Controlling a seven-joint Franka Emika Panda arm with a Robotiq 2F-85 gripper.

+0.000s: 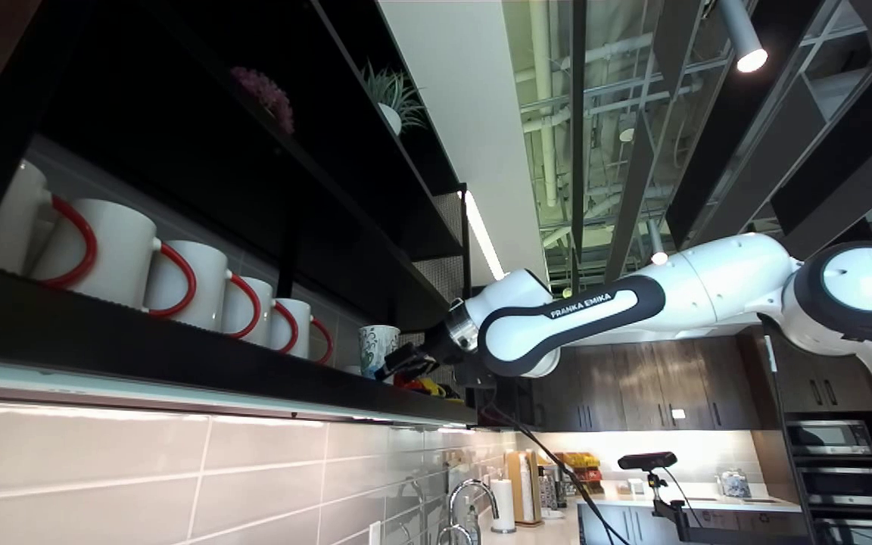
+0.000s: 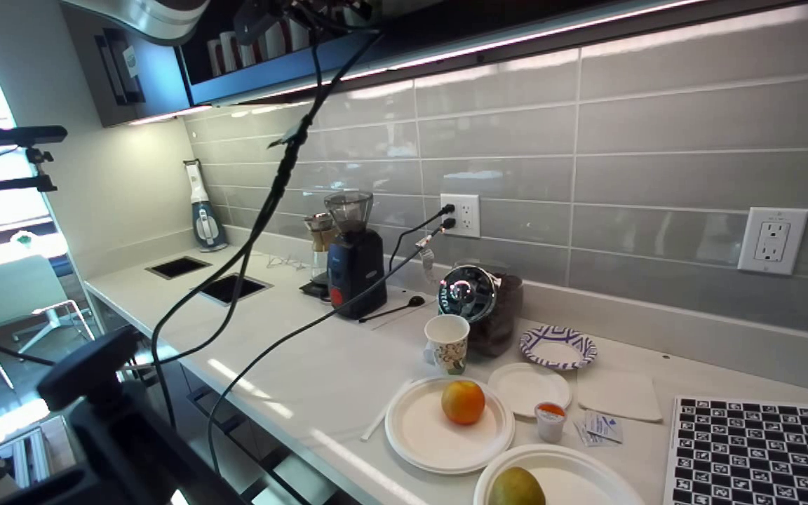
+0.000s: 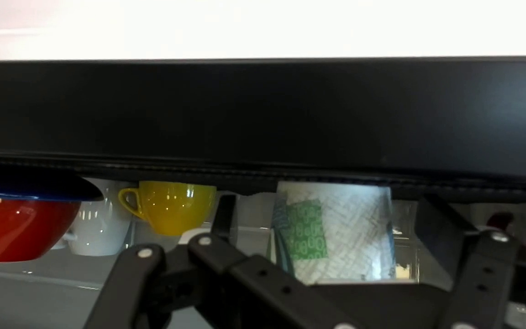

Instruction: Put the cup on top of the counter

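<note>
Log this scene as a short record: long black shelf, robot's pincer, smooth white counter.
Focus: white cylindrical cup with blue-green pattern, on the long black shelf, not yet on the smooth white counter
Grasp: dark two-fingered pincer, open, straddling that cup, gaps showing on both sides
Shelf neighbours: white cylindrical mugs with red handles; rounded glossy yellow cup
Counter items: round orange fruit on round white plate; tapered white printed cup

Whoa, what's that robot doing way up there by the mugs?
A robot arm stretches up to a black shelf. Its open hand is lined up with a patterned cup, but the wrist view shows gaps on both sides, so it isn't gripping it. That cup stands on the shelf, near white mugs with red handles, and isn't on the counter yet.
</note>
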